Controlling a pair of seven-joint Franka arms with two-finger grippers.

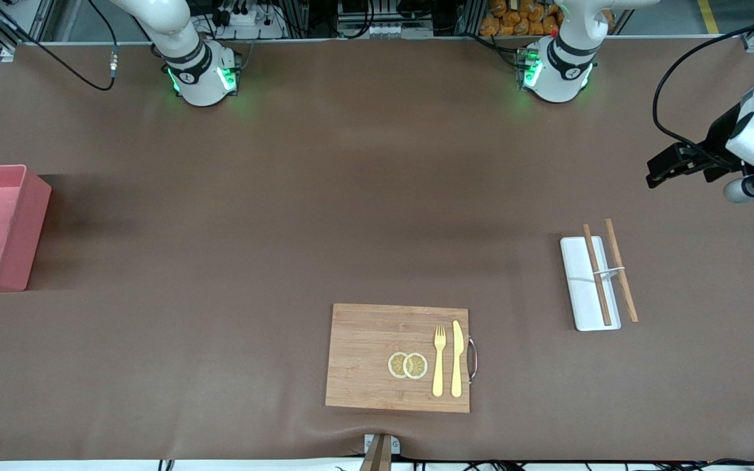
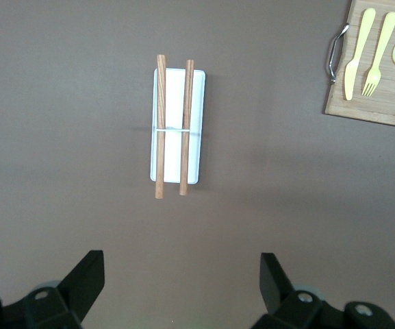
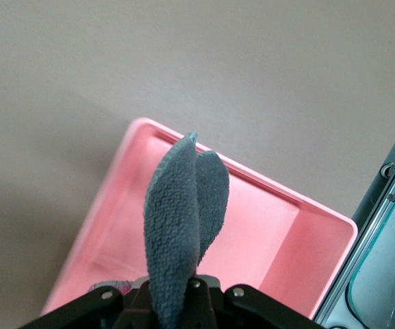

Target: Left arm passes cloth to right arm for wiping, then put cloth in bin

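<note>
Right gripper (image 3: 173,291): pinching the cloth (image 3: 182,233), which hangs over the bin (image 3: 252,179) at the right arm's end of the table (image 1: 285,196).

Left gripper (image 2: 182,284): spread, empty, waiting over the white tray (image 2: 176,127).

Risk: soft cloth may cling to a finger on release, or drape over the bin's wall.

Hidden: right gripper outside the front view; its fingertips buried in cloth.
</note>
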